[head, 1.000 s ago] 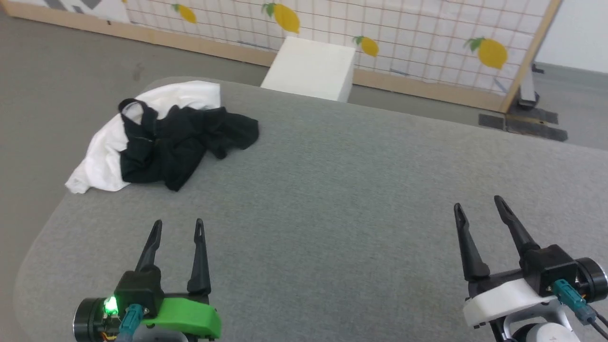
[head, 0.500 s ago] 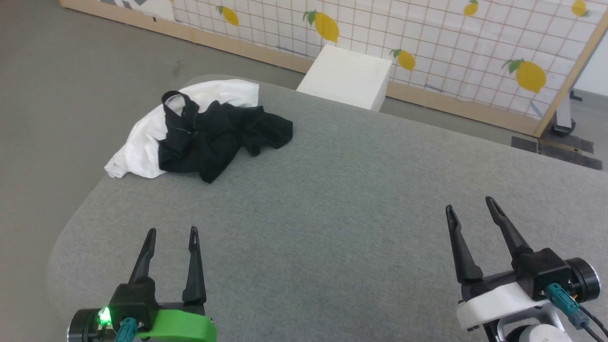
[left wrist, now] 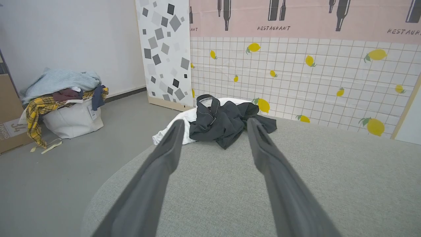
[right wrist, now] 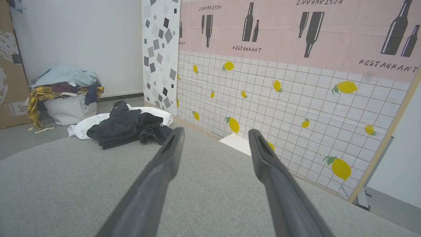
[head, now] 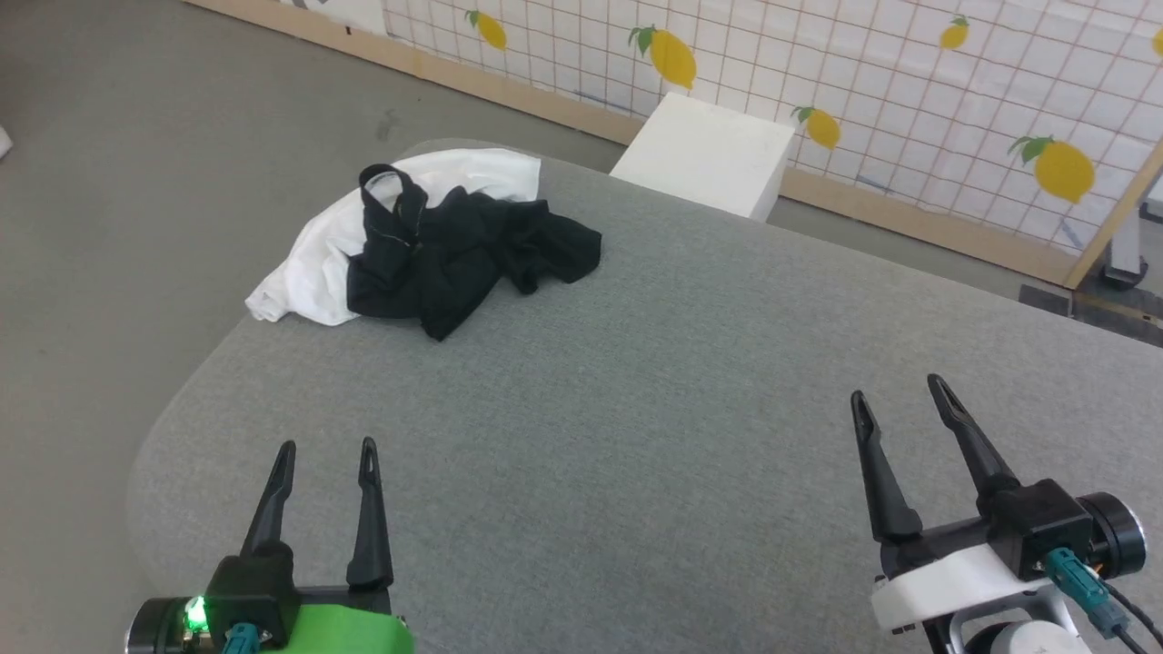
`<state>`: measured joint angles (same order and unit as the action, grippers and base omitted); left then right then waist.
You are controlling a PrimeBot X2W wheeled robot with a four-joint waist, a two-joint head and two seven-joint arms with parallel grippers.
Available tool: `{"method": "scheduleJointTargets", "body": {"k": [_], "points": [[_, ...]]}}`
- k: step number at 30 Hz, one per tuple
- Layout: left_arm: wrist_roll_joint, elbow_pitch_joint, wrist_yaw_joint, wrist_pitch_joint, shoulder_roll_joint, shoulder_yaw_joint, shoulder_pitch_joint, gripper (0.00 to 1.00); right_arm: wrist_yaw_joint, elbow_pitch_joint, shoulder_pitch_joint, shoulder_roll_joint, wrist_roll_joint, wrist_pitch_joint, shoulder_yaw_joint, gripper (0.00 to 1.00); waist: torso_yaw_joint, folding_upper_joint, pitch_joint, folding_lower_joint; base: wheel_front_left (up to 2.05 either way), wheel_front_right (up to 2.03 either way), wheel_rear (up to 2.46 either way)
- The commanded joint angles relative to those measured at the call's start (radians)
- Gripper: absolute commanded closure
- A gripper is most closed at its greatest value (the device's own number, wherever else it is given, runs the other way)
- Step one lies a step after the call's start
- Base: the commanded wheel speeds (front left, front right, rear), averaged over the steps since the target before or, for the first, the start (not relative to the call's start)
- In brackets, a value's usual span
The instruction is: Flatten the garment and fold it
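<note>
Garment [head: 427, 245]: a crumpled heap at the far left corner of the grey fabric-topped table [head: 636, 409]. The white body bunches along the rounded table edge. The black sleeves are piled on top and trail toward the table's middle. The black neckband stands up in a loop, with a pale neck label [left wrist: 205, 100] inside it; its print is too small to read. No chest print is showing.

Left gripper [head: 328, 444]: near edge of the table, left side, on a green mount with a green light [head: 195, 613] glowing at the wrist. Its fingers stand apart with nothing between them. In the left wrist view the heap sits framed between them but well ahead.

Right gripper [head: 896, 389]: near edge, right side, on a white mount. Its fingers are likewise spread and hold nothing. It is well apart from the garment.

Beyond the far edge there is a white block [head: 709, 154] on the floor against a partition [head: 909, 82] printed with a tile grid and yellow lemons. Above the tiles runs a pink banner [right wrist: 296, 29] with black bottle silhouettes and the word "RESTAURANT" repeated in black capitals. One copy at the top of the right wrist view reads upside down.

On the floor to the far left, a white bag [left wrist: 72, 120] is heaped with clothes: pale blue knit, yellow plaid. Its hanging tag is unreadable. Beside it is a cardboard box [left wrist: 8, 108] with what looks like "34" printed on it; the lettering below is not legible.
</note>
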<state>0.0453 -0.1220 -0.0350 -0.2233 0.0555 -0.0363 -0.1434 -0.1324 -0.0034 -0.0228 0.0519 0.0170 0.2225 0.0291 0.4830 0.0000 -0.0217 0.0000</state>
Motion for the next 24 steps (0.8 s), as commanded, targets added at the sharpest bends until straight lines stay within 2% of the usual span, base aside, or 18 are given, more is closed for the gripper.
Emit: {"method": "scheduleJointTargets", "body": {"k": [1, 12, 24], "points": [[0.005, -0.007, 0.0, -0.013, -0.005, -0.001, -0.011, 0.0, 0.002, 0.002, -0.012, -0.001, 0.005, 0.014, 0.0, 0.0, 0.008, 0.0, 0.002, 0.0, 0.0, 0.0, 0.0], [0.014, -0.015, -0.01, -0.038, -0.005, -0.017, -0.015, 0.0, 0.002, 0.005, -0.009, -0.002, 0.007, 0.038, 0.002, 0.0, 0.048, 0.0, 0.007, 0.0, 0.0, 0.0, 0.0], [0.016, -0.011, -0.009, -0.038, -0.005, -0.017, -0.011, 0.0, 0.002, 0.006, -0.012, -0.002, 0.006, 0.039, -0.008, 0.0, 0.049, 0.0, 0.007, 0.0, 0.0, 0.0, 0.0]]}}
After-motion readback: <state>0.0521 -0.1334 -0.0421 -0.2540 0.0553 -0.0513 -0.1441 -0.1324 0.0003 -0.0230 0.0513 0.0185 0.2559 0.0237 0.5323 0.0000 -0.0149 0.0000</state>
